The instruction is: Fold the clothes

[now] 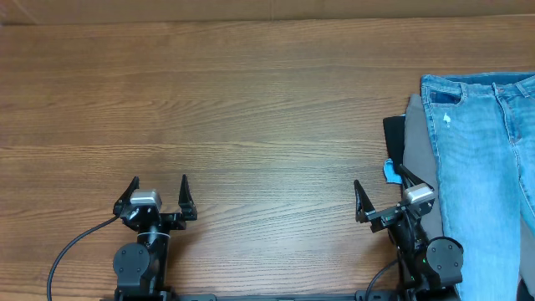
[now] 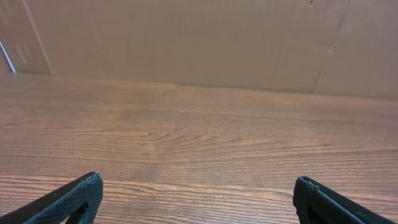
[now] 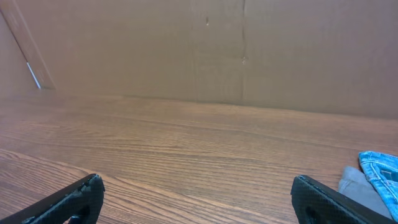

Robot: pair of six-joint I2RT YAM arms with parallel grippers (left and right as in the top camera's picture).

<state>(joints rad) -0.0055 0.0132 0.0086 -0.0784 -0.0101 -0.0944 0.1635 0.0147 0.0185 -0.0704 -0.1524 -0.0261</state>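
The light blue jeans [image 1: 489, 167] lie at the right edge of the table, on top of a pile of other clothes, waistband toward the far side, with a small white rip near the top. A corner of them shows in the right wrist view [image 3: 379, 169]. My left gripper [image 1: 159, 186] is open and empty near the front left of the table; it also shows in the left wrist view [image 2: 198, 182]. My right gripper [image 1: 379, 186] is open and empty, just left of the pile; its fingers show in the right wrist view [image 3: 196, 182].
Under the jeans lie a grey garment [image 1: 420, 146], a black one [image 1: 394, 138] and a bit of bright blue cloth [image 1: 391, 171]. The wooden table [image 1: 234, 109] runs to a brown cardboard wall [image 2: 199, 43] at the back.
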